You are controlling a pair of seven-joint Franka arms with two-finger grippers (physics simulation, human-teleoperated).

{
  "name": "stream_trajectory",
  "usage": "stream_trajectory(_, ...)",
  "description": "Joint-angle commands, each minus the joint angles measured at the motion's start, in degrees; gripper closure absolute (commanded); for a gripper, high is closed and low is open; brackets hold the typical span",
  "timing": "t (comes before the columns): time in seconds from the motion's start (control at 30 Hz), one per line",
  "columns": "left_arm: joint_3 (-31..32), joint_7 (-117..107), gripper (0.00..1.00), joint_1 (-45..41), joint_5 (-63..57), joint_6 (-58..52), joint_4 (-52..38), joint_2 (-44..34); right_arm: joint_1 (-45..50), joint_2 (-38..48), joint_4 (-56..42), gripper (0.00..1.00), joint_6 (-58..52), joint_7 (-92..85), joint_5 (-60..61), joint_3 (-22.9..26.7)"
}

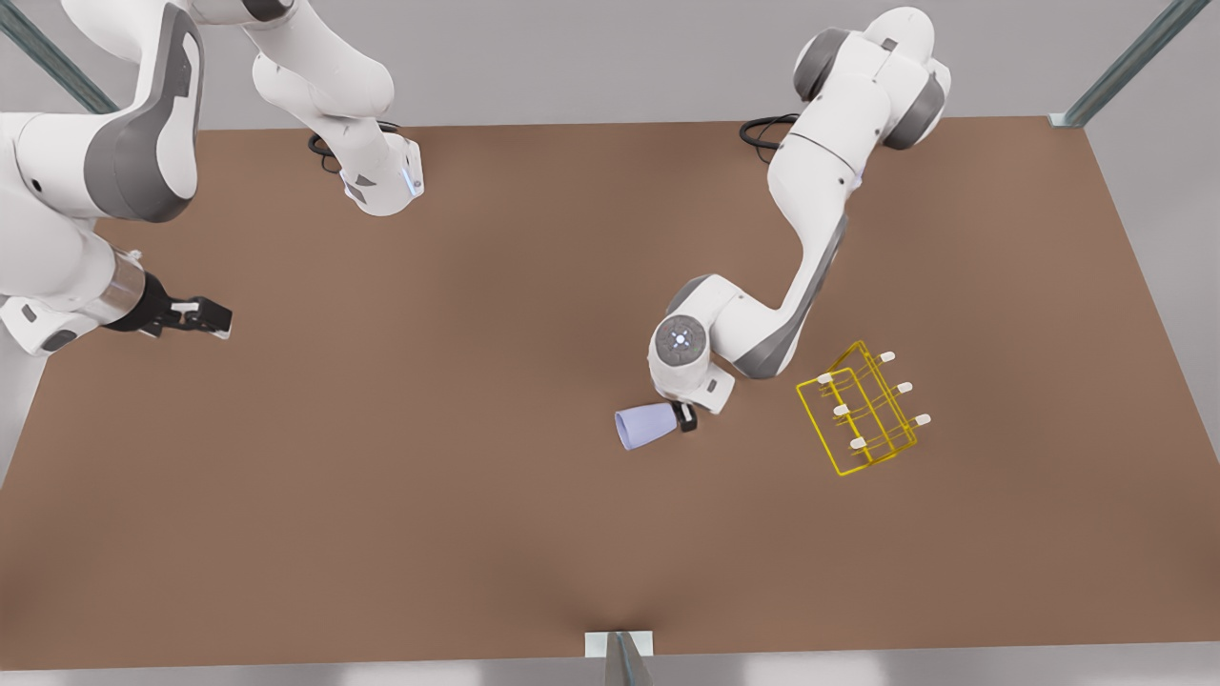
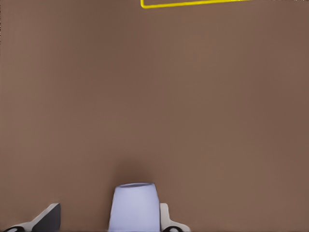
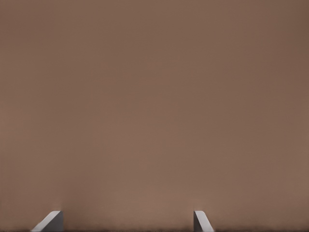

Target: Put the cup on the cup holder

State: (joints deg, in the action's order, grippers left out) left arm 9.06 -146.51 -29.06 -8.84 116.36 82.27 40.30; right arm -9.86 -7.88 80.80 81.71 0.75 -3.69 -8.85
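One gripper, the left gripper (image 1: pixel 682 416), sits at the cup's (image 1: pixel 645 425) narrow end, its fingers either side but wide; whether they pinch cannot be told. The cup lies tipped, near the cup holder (image 1: pixel 863 410). Well apart from the cup holder, the right gripper (image 1: pixel 212 317) waits, spread wide.

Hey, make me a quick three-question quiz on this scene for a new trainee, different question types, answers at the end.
1. True or false: the cup already sits on the cup holder.
2. Which gripper is at the cup? A) left gripper B) right gripper
3. Fill in: the cup lies on its ____ on the table.

Key: 1 false, it lies apart from the holder. 2 A; the right gripper waits open, far off. 3 side.
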Motion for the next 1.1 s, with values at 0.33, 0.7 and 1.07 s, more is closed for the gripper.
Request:
stream_trajectory(0.33,1.57,-22.15,0.0,0.15,-1.09,12.22,-0.54,2.42,-1.13,-3.37,-0.73,0.0,-2.87,-2.07,1.76,-2.66)
stream_trajectory(0.7,1.22,-16.35,0.0,0.76,-1.27,13.8,-1.15,5.4,-2.89,-3.46,-0.73,0.0,-5.42,-1.89,1.76,-2.66)
stream_trajectory(1.07,1.14,-16.26,0.0,0.67,-1.27,15.21,-3.26,5.84,-2.8,-3.46,-0.73,0.0,-5.68,-1.89,1.85,-2.75)
